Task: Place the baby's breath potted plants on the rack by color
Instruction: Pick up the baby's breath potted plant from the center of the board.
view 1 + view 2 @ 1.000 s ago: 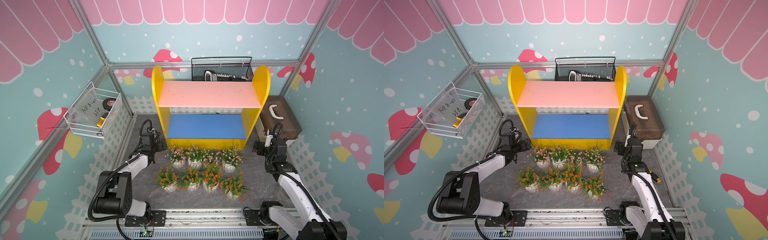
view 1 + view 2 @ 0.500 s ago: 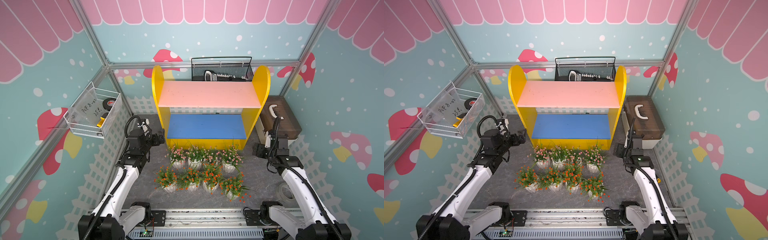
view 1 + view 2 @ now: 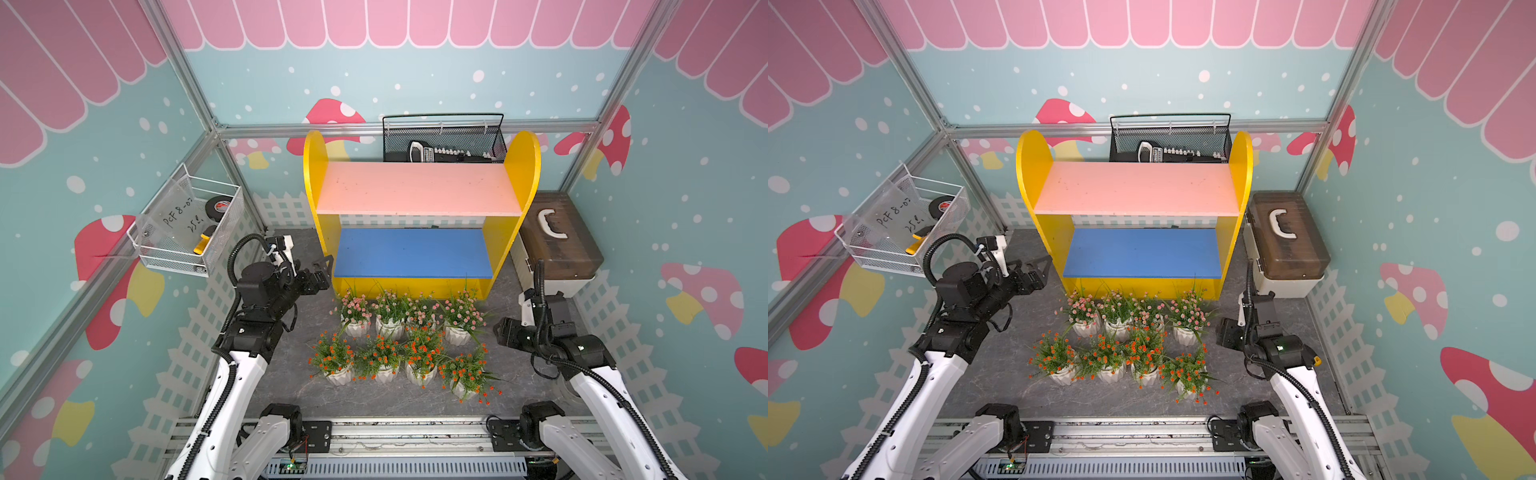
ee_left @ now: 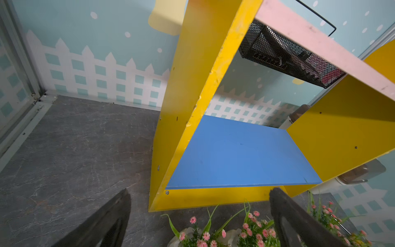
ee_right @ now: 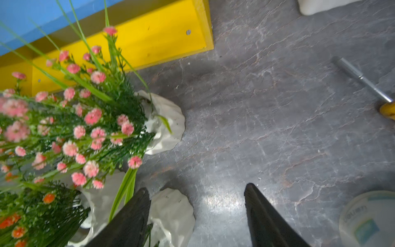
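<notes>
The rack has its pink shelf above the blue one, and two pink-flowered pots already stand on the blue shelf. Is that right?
Not quite. The rack does have its pink shelf above the blue shelf, but the blue shelf holds none of the potted plants. Both top views show all eight on the grey floor in front of the rack.

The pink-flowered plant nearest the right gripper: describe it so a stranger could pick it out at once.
Find the yellow-sided rack; on the grey floor before its blue shelf stands a row of four pale pink sprigs in white pots. The wanted plant ends that row, nearest the right gripper. Its neighbour toward the arm bases blooms orange-red.
</notes>
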Motion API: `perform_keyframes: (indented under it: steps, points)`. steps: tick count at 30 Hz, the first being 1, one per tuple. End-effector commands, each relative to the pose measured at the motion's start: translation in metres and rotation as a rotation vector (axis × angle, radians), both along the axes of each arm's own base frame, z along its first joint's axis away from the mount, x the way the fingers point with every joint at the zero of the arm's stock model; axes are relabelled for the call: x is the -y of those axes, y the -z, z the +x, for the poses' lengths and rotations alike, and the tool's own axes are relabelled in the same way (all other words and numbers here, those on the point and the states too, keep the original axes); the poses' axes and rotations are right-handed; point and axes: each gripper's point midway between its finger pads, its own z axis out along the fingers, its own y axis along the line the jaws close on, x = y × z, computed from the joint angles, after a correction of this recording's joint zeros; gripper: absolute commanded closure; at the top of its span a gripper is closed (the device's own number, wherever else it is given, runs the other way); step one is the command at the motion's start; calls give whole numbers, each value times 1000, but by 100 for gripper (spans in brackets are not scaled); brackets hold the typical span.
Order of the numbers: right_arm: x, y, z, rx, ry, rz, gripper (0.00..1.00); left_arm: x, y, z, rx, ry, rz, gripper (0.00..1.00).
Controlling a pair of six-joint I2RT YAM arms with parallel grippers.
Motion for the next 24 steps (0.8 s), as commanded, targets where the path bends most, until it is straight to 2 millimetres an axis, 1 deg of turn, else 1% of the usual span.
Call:
perform_keyframes:
  steps: [1,3,4,9,12,18,24]
  points:
    - [11,2,-25,-53,76,-24,33,14,-15,-10,-10,68,-54,0]
    - [13,-1,-35,-30,94,-10,35,18,-20,-12,-8,68,-58,1]
    - [10,0,-37,-23,83,10,36,21,-23,-14,-4,78,-56,0]
    - [-3,26,-52,-115,20,46,44,51,-27,-26,26,168,-14,1]
    - [-10,33,-52,-111,-5,63,50,66,-25,-31,31,213,10,0]
    - [-24,44,-55,-127,-70,97,58,78,-23,-36,22,233,40,0]
    - [-35,55,-57,-152,-125,98,64,84,-26,-38,24,233,63,0]
